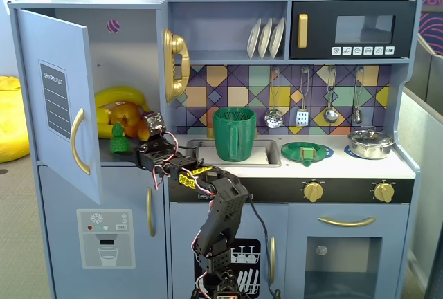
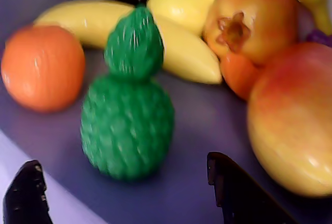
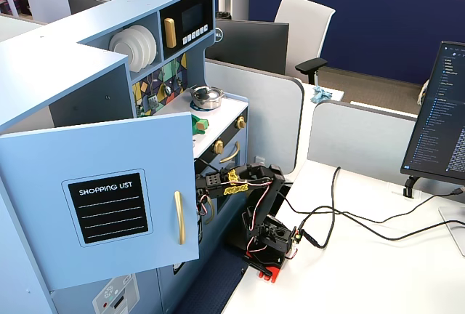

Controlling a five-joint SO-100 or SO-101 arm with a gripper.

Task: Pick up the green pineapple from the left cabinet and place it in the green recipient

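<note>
The green pineapple (image 1: 118,140) stands upright at the front of the shelf in the left cabinet, whose door (image 1: 52,91) hangs open. In the wrist view the pineapple (image 2: 127,125) stands just ahead of my gripper (image 2: 122,162), in line with the gap between the two black fingertips (image 2: 28,190). The jaws are wide open and touch nothing. In a fixed view my gripper (image 1: 137,148) is at the shelf's front edge, right of the pineapple. The green recipient (image 1: 234,134) stands in the sink, to the right. In the other fixed view the open door (image 3: 102,198) hides gripper and pineapple.
Behind the pineapple lie yellow bananas (image 2: 93,22), an orange (image 2: 42,66), a pomegranate-like fruit (image 2: 244,24) and a big red-yellow apple (image 2: 293,125) close to the right finger. A shallow green dish (image 1: 306,152) and a steel pot (image 1: 370,143) sit on the counter.
</note>
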